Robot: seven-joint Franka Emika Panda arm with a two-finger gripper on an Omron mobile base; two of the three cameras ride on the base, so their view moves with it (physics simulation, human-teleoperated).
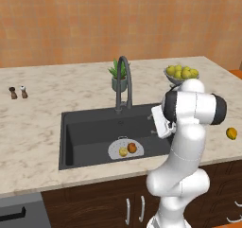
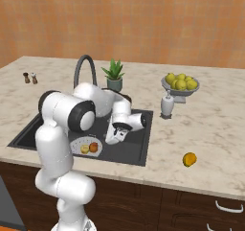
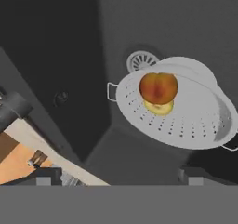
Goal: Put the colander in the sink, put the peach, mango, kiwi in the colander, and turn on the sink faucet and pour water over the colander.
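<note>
Here, left base view: colander (image 1: pixel 124 149) sits on the floor of the sink (image 1: pixel 90 132), toward its front, holding a peach (image 1: pixel 132 147) and a small yellow-green fruit (image 1: pixel 123 152) side by side. Sink faucet (image 1: pixel 124 83) rises at the back rim, potted plant (image 1: pixel 119 75) just behind it. Footed bowl of yellow-green fruit (image 1: pixel 181 74) stands on the counter (image 1: pixel 38 118) to the right; an orange-yellow fruit (image 1: pixel 231 133), probably the mango, lies near the counter's front right; two shakers (image 1: pixel 18 92) far left. The arm's white body hides the basin's right part.

Right base view: gripper (image 2: pixel 111 140) hangs over the sink just beside the colander; a soap dispenser (image 2: pixel 166 105) stands by the basin's right rim.

Hand view: both fingertips spread wide apart, nothing between them; steel drain (image 3: pixel 139 60) shows behind the colander's rim.
</note>
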